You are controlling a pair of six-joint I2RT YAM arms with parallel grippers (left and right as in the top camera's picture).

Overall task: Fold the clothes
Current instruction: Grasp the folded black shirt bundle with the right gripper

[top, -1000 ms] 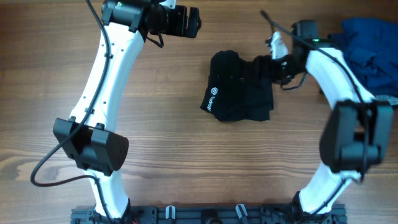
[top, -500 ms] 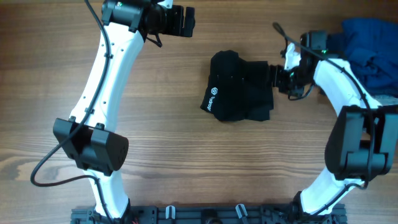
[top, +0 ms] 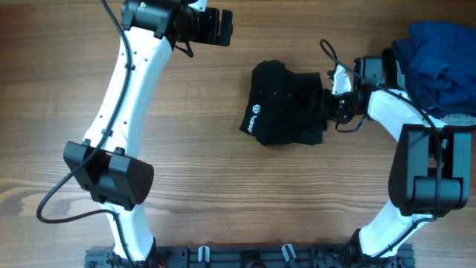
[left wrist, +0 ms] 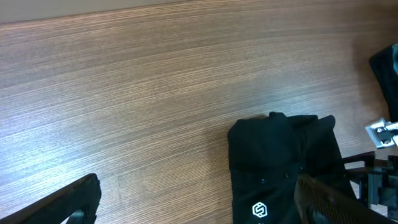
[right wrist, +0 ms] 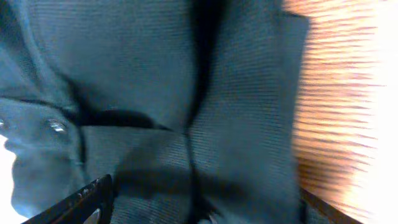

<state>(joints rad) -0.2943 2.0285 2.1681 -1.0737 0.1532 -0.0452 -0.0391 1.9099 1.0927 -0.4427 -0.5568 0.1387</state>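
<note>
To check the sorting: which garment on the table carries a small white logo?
The black folded garment in the middle, logo near its left edge; the blue heap at far right shows none.

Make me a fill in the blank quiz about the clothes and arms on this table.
The folded garment on the wooden table is ____ in colour.
Its small printed logo is ____.
The heap of clothes at the table's edge is mostly ____.
The pincer at the garment's edge belongs to the ____ arm.
Missing words: black, white, blue, right.

black clothes, folded, mid-table
</note>
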